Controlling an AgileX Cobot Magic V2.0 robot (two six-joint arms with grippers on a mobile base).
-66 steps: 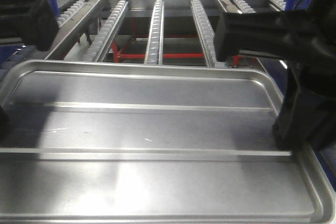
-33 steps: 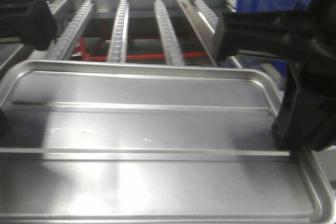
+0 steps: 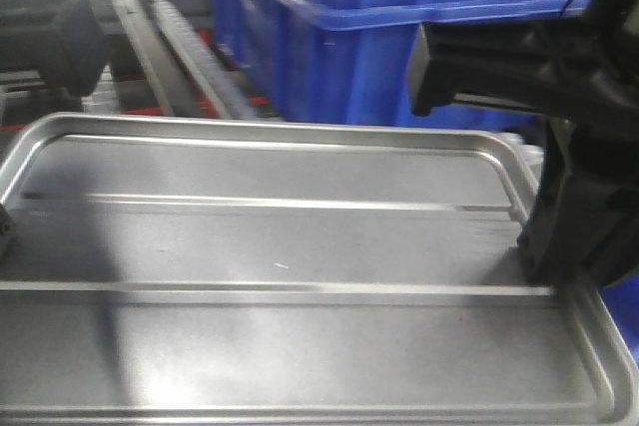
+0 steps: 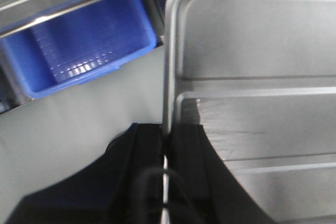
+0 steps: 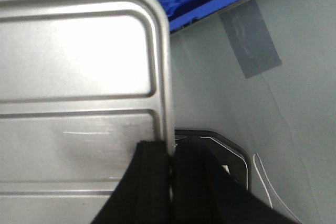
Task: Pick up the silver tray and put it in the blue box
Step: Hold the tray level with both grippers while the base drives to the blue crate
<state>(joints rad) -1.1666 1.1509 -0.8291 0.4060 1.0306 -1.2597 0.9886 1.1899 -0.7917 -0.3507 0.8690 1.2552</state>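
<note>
Both grippers are clamped onto the silver tray [image 3: 300, 246], one on each short side. The left gripper [image 4: 167, 141] pinches the left rim between its fingers, and the right gripper [image 5: 171, 153] does the same on the right rim. The tray hangs roughly level between the arms, filling the near part of the front view, ridges running left to right. The blue box [image 3: 399, 37] sits just past its far edge, toward the right. Roller rails [image 3: 190, 47] show at far left. A blue bin [image 4: 79, 51] lies below, left of the tray, and there's a grey tape patch [image 5: 251, 38] on the floor at right.
</note>
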